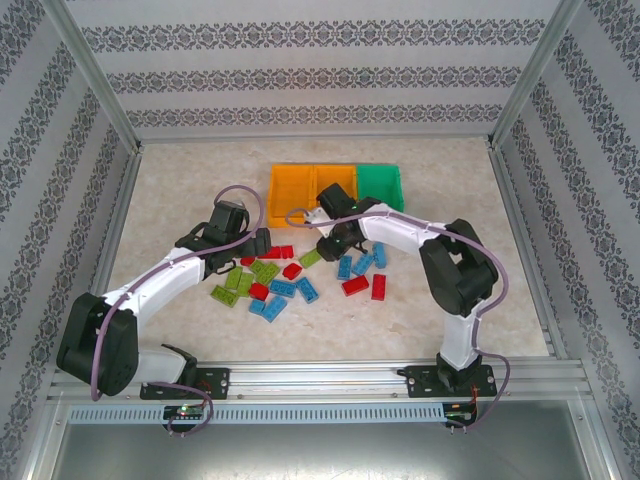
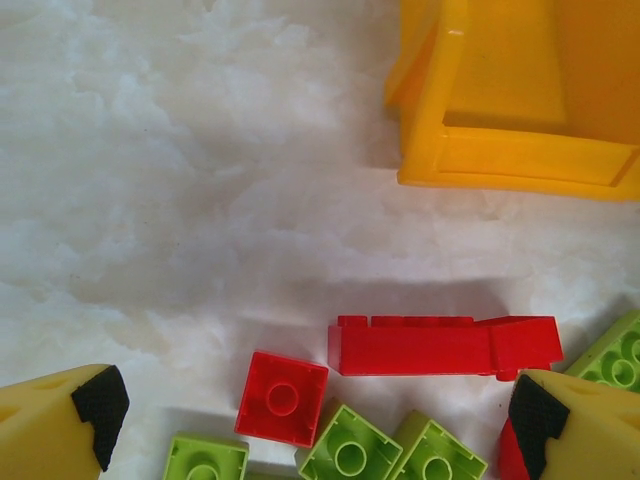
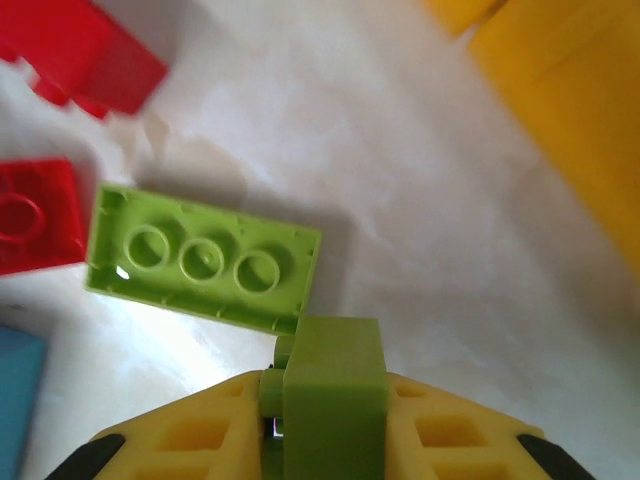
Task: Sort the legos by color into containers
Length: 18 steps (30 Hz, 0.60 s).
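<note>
While the left gripper [image 2: 318,412] hangs with its jaws spread wide and nothing between them, the right gripper [image 3: 335,392] is closed on a light green brick [image 3: 335,355], pinched on edge between its yellow fingers [image 3: 190,435]. Just beyond that held piece lies an overturned green brick [image 3: 205,262], its three hollow tubes facing up; whether the two touch cannot be told. Around it in the right wrist view sit a flat red brick [image 3: 35,215], a second red brick [image 3: 85,55] that is blurred, and the edge of a blue brick [image 3: 15,390].

From above, three bins stand side by side at the far middle of the table [image 1: 180,200]: the left orange bin [image 1: 290,187], the middle orange bin [image 1: 335,178] and the green bin [image 1: 380,180] on the right. The right gripper sits just near of the middle orange bin, at the far edge of the loose legos [image 1: 281,288], which lie scattered on the table between the two arms. Blue pieces [image 1: 362,263] gather toward the right and the near side, green pieces [image 1: 235,278] toward the left, and red pieces [image 1: 355,285] are mixed among them.

The left gripper is at the far left of the scatter. Beyond its fingertips [image 2: 100,405] lie a long red brick [image 2: 440,345] on its side and an overturned square red brick [image 2: 283,398], with several green bricks at the lower edge of the left wrist view. A corner of the left orange bin stands farther off, apart from them.
</note>
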Tool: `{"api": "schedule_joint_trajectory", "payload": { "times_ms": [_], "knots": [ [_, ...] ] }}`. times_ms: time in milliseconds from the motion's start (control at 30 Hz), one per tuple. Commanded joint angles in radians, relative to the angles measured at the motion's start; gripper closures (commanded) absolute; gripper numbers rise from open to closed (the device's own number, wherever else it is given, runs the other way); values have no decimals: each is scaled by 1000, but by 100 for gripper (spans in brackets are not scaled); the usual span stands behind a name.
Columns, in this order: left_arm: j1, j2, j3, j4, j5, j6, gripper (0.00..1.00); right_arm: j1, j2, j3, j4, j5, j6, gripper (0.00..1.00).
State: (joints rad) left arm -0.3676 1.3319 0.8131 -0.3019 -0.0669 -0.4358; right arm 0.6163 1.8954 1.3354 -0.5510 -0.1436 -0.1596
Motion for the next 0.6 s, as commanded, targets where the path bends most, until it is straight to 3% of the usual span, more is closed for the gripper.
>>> {"api": "schedule_joint_trajectory", "payload": {
  "times_ms": [0, 167, 567],
  "knots": [
    [-12, -35, -17, -42, -31, -18, 0, -60, -61, 36, 84, -95, 104, 73],
    [-10, -48, -31, -55, -49, -41, 1, -128, -7, 132, 108, -129, 265, 71],
    [-11, -39, -42, -176, -91, -134, 0, -145, 207, 402, -24, 35, 479, 68]
  ]
}}
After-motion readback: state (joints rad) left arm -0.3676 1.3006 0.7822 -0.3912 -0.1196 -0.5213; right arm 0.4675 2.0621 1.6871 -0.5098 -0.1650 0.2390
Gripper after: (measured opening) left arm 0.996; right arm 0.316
